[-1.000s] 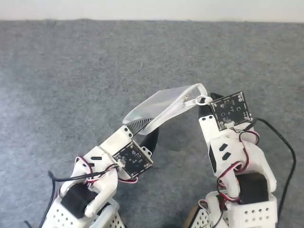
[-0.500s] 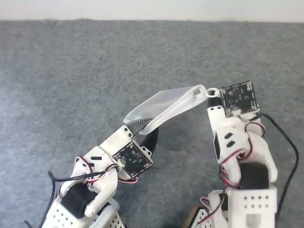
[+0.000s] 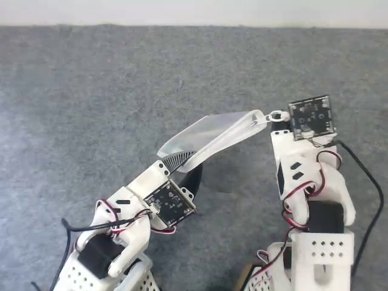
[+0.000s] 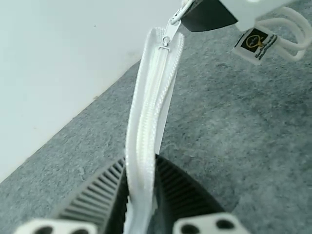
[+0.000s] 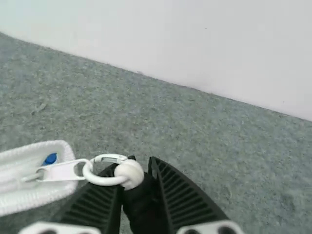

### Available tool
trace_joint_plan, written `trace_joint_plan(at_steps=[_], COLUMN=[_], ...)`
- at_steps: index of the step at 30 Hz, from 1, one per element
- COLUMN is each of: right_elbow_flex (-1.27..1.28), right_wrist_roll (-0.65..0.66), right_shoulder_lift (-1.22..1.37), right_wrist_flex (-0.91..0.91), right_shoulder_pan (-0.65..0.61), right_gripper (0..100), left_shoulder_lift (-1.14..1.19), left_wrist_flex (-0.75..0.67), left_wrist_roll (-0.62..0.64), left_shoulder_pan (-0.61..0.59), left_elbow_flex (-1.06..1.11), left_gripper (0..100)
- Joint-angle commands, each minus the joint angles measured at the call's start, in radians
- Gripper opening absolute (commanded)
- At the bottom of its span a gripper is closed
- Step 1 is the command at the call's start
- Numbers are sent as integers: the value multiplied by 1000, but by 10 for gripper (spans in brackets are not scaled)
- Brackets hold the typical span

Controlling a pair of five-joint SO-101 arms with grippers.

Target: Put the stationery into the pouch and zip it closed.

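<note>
A translucent white pouch hangs stretched in the air between the two arms. My left gripper is shut on the pouch's near end; the left wrist view has the white zipper running away from the dark ribbed fingers. My right gripper is shut on the zipper pull ring at the pouch's far end. The slider sits at that far end, and the zipper teeth look joined along the length. A small blue item shows through the pouch end.
Grey carpet covers the table up to a white wall at the back. Red, black and white cables run along both arms.
My right gripper has moved right and slightly back, pulling the zipper ring with it and drawing the pouch tauter. The left arm has stayed still.
</note>
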Motion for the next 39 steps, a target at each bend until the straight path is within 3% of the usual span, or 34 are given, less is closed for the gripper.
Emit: trace_joint_plan(at_steps=[1, 10, 23, 26, 31, 39], right_elbow_flex=[-55, -152, -183, -184, -178, -178], right_wrist_roll=[-25, -66, -104, -107, -107, -100], right_shoulder_lift=[25, 225, 236, 180, 30, -133], right_wrist_flex=[-39, -28, 22, 81, 193, 286], right_shoulder_pan=[76, 134, 143, 96, 36, -35], right_gripper=[6, 6, 7, 24, 193, 183], left_shoulder_lift=[-5, -5, -5, -11, -12, -12], left_wrist_flex=[9, 9, 9, 9, 9, 6], left_wrist_roll=[-3, -3, -3, 0, 2, 3], left_shoulder_pan=[-12, -12, -12, -12, -11, -11], left_elbow_flex=[-5, -5, -5, -5, -5, -5], left_gripper=[9, 9, 9, 9, 10, 10])
